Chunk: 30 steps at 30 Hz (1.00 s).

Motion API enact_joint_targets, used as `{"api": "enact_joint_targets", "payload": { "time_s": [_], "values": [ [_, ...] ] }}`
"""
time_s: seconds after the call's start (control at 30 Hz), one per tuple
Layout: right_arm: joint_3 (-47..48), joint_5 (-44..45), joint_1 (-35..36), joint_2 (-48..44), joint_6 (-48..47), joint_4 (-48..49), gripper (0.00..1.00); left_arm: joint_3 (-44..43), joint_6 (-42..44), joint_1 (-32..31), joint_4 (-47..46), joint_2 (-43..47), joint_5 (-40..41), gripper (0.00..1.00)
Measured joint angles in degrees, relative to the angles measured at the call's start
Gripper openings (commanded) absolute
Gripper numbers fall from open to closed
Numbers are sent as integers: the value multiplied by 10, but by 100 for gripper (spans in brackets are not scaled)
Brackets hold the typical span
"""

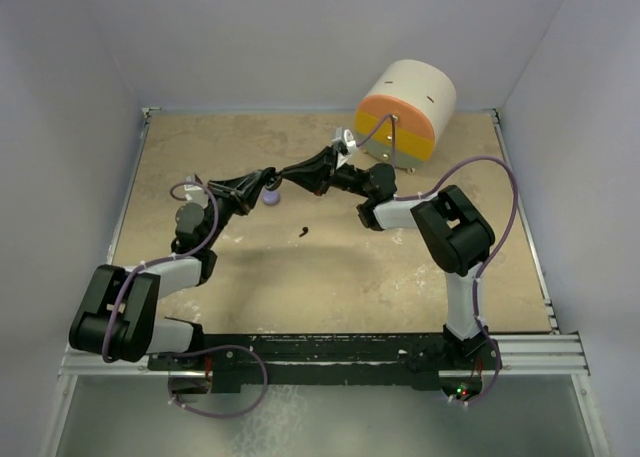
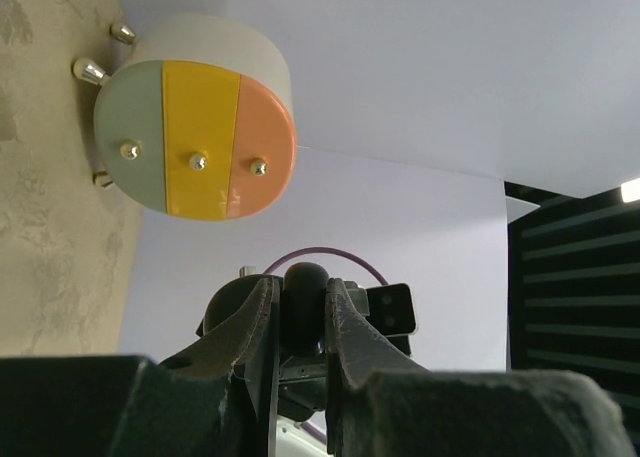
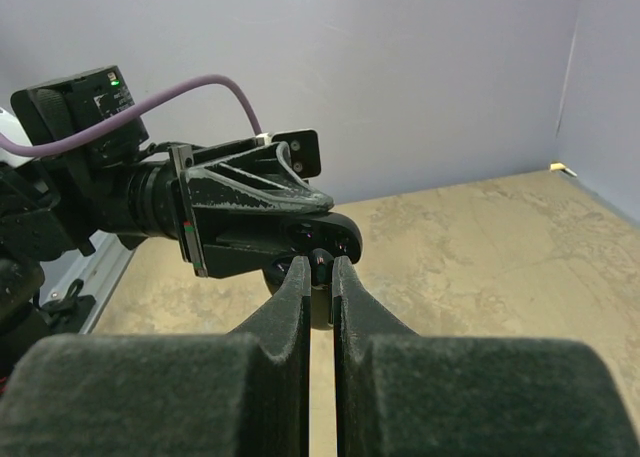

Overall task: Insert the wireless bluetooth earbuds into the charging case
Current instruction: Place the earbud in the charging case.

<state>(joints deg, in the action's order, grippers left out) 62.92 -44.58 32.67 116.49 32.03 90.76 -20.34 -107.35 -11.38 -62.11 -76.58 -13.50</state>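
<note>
**A:** Where do we find the earbuds?

**B:** One black earbud [image 1: 303, 231] lies loose on the table [image 1: 420, 277], just below the middle of the top view and apart from both arms. In the right wrist view, a tiny dark piece [image 3: 320, 261] is pinched at the tips of the right gripper [image 3: 320, 269]. Its fingers [image 3: 295, 302] are almost together on it. It is too small for us to be sure it is an earbud.

**A:** And the case?

**B:** The left gripper [image 2: 303, 285] has its fingers clamped on a dark round case [image 2: 305, 312], held above the table. In the middle of the right wrist view, the pinched piece sits right against the case's lower edge.

**A:** What else do we see nearby?

**B:** A lavender piece [image 1: 272, 197] shows just below where the two grippers meet, at upper centre of the top view. We cannot tell whether it is held or resting. A white drum [image 1: 415, 87] lies on its side at the upper right, its striped face turned toward the arms.
</note>
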Motion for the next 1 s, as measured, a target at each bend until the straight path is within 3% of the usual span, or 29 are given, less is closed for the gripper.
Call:
{"api": "enact_joint_targets", "payload": {
  "time_s": [1.0],
  "values": [
    [9, -5, 7, -8, 0, 0, 0, -30, 4, -7, 0, -40, -24, 0]
  ]
}}
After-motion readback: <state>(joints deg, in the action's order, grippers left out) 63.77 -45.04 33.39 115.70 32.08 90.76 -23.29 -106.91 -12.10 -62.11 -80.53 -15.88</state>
